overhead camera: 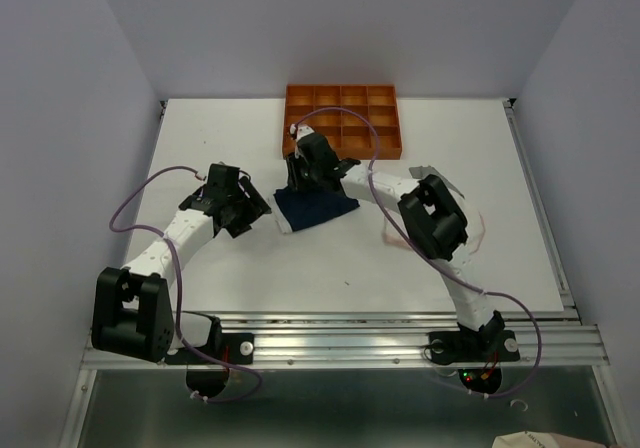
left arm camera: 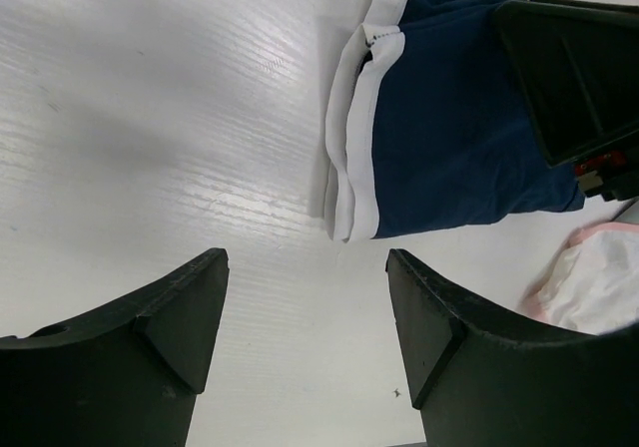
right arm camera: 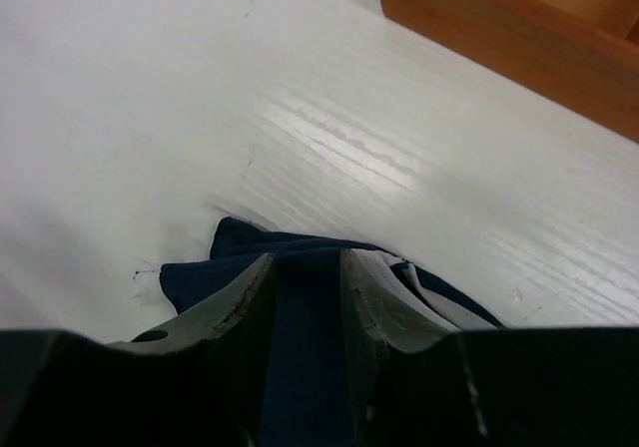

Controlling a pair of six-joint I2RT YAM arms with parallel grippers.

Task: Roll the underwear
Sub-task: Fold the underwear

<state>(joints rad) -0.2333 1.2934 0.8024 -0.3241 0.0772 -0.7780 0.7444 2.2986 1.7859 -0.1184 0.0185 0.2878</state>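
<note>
The navy blue underwear (overhead camera: 318,211) lies folded at the table's middle, with its white trim (left arm camera: 361,138) on the left edge. My right gripper (overhead camera: 303,178) is down on its far edge, partly open with navy cloth (right arm camera: 200,272) between the fingers (right arm camera: 305,262). My left gripper (overhead camera: 250,210) is open and empty just left of the garment, over bare table (left arm camera: 305,257). The pale pink-white underwear (overhead camera: 475,230) lies under my right arm and shows at the right edge of the left wrist view (left arm camera: 599,287). The grey garment is partly in view beside my right arm.
An orange compartment tray (overhead camera: 340,154) stands at the back centre, just behind the right gripper, and its wall shows in the right wrist view (right arm camera: 499,28). The right gripper's black body (left arm camera: 579,78) sits over the navy cloth.
</note>
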